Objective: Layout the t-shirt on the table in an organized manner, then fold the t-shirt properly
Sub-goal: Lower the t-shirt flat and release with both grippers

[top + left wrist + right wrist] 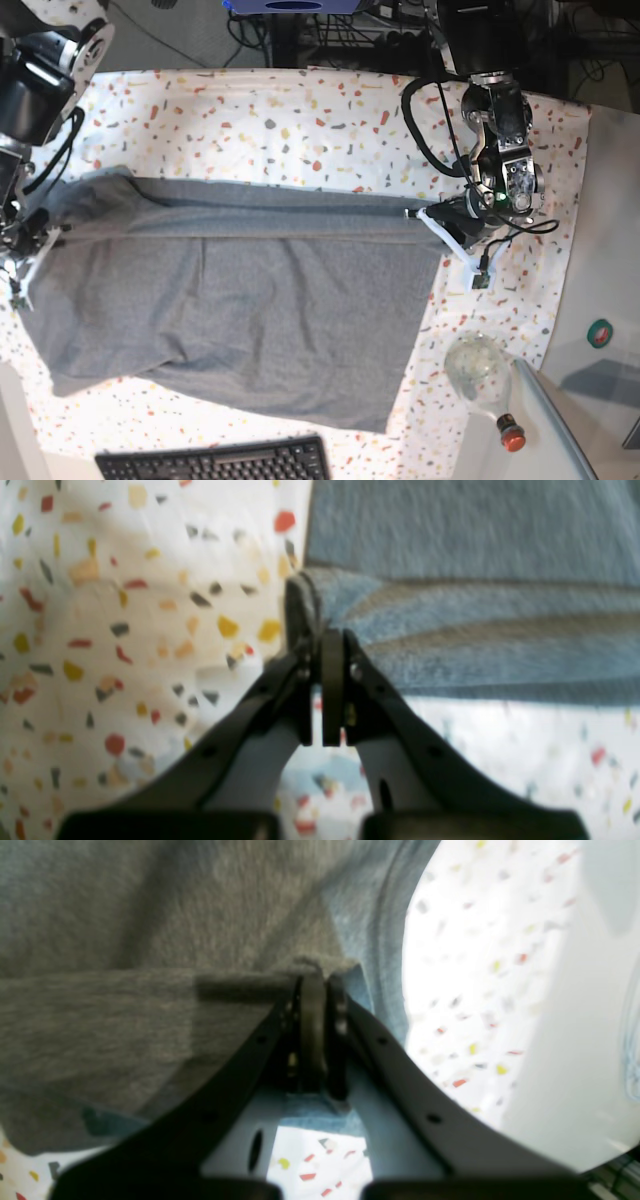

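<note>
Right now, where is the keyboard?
In the base view the black keyboard sits at the bottom edge, left of centre, just below the t-shirt's lower hem on the table.

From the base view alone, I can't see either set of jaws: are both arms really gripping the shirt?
Observer: Yes. The left gripper is shut on a folded corner of the t-shirt.
Operator: And the other arm?
Observer: The right gripper is shut on a bunched edge of the cloth too.
Operator: Is the left corner lifted?
Observer: The left wrist view shows a shadow band on the table beneath the held edge, so it seems slightly raised.
</note>
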`<state>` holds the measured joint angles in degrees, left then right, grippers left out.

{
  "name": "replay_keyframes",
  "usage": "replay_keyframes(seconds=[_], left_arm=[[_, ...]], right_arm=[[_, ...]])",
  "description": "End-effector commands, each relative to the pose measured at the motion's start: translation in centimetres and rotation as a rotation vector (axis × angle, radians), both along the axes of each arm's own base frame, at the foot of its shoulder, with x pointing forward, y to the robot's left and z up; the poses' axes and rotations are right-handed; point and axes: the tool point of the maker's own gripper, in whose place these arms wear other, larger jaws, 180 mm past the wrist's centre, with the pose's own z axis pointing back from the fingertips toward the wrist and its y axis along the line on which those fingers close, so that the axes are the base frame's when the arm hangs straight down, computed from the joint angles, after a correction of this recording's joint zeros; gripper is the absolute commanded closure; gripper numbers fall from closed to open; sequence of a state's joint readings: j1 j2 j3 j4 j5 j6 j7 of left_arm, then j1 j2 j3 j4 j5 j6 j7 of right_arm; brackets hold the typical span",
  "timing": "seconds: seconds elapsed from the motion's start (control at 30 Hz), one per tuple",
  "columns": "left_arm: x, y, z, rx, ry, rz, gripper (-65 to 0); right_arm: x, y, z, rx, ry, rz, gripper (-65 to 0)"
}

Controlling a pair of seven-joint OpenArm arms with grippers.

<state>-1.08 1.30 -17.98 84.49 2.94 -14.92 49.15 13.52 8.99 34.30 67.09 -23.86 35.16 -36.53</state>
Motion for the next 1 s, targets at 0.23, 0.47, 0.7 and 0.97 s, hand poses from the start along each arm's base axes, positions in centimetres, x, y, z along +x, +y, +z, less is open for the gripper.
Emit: replay_keyframes(seconds=[0.23, 0.47, 0.7, 0.97], left_arm=[[1.4, 0.2, 1.0, 0.004, -0.067, 0.008, 0.0], [3.2, 0.3, 2.3, 0.006, -0.104, 0.009, 0.0], [4.3, 0.0, 2.0, -0.01, -0.097, 0.007, 0.0], [4.9, -0.4, 1.1, -0.036, -0.106, 0.007, 0.0]], right_arm=[[2.9, -1.8, 3.2, -0.039, -0.122, 0.014, 0.0], [5.0, 0.5, 3.3, -0.052, -0.119, 0.114, 0.0], [6.1, 0.6, 2.1, 0.003, -0.119, 0.116, 0.0], [6.3, 0.6, 2.1, 0.007, -0.125, 0.113, 0.0]])
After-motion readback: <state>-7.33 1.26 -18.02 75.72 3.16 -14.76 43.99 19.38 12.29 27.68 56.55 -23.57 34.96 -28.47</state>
